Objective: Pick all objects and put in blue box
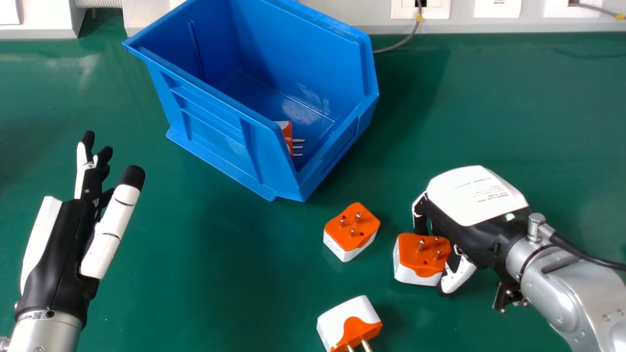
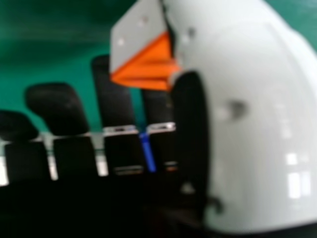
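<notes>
My right hand point(image 1: 472, 200) is low over the mat at the right, shut on an orange and white plug adapter point(image 1: 421, 259) whose pins point up. In the right hand view, that adapter point(image 2: 146, 64) sits between the fingers and thumb of my right hand point(image 2: 257, 124). A second adapter point(image 1: 351, 230) lies just left of it, pins up. Nearer the front edge is a third adapter point(image 1: 349, 320), its pins toward the robot. The blue box point(image 1: 215, 142) has one adapter point(image 1: 286, 132) inside, partly hidden by its wall. At the left, my left hand point(image 1: 56, 254) is open and holds nothing.
The green mat point(image 1: 225, 274) covers the work surface. Behind the box runs a pale ledge point(image 1: 381, 24) with sockets, and a grey cable point(image 1: 403, 41) drops from it beside the box's right rear side.
</notes>
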Motion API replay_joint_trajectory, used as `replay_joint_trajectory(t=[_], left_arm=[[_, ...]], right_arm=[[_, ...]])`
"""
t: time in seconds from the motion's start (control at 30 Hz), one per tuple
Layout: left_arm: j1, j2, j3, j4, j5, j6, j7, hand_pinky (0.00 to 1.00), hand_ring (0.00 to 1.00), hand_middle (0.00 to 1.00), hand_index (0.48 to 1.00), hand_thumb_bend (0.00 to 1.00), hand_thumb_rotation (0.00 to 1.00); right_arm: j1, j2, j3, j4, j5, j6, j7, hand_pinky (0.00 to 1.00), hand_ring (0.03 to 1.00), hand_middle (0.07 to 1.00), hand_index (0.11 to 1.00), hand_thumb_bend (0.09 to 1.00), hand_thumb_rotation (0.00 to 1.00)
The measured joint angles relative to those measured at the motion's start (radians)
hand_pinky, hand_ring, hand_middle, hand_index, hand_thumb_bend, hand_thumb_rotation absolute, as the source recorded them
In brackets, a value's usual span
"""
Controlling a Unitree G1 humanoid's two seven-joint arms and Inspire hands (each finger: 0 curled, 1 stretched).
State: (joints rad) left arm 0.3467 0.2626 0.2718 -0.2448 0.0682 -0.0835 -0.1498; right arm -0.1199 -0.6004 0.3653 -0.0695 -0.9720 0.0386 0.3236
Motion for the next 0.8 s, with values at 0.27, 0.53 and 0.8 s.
replay_joint_trajectory(t=[0.27,0.53,0.8], left_arm=[[-0.001,0.004,0.001,0.008,-0.001,-0.001,0.0,0.94,1.0,1.0,0.996,0.66,1.0],[-0.001,0.012,0.001,0.008,-0.001,-0.001,-0.001,0.94,1.0,1.0,0.996,0.66,1.0],[-0.001,0.021,0.001,0.008,-0.003,-0.001,-0.003,0.94,1.0,1.0,0.995,0.65,1.0]], right_arm=[[0.015,-0.006,-0.037,-0.029,0.022,-0.014,-0.009,0.05,0.108,0.451,0.48,0.52,0.0],[0.026,-0.008,-0.056,-0.029,0.026,-0.027,-0.039,0.06,0.118,0.392,0.479,0.516,0.0],[0.027,-0.006,-0.053,-0.029,0.019,-0.009,-0.032,0.05,0.113,0.444,0.475,0.522,0.0]])
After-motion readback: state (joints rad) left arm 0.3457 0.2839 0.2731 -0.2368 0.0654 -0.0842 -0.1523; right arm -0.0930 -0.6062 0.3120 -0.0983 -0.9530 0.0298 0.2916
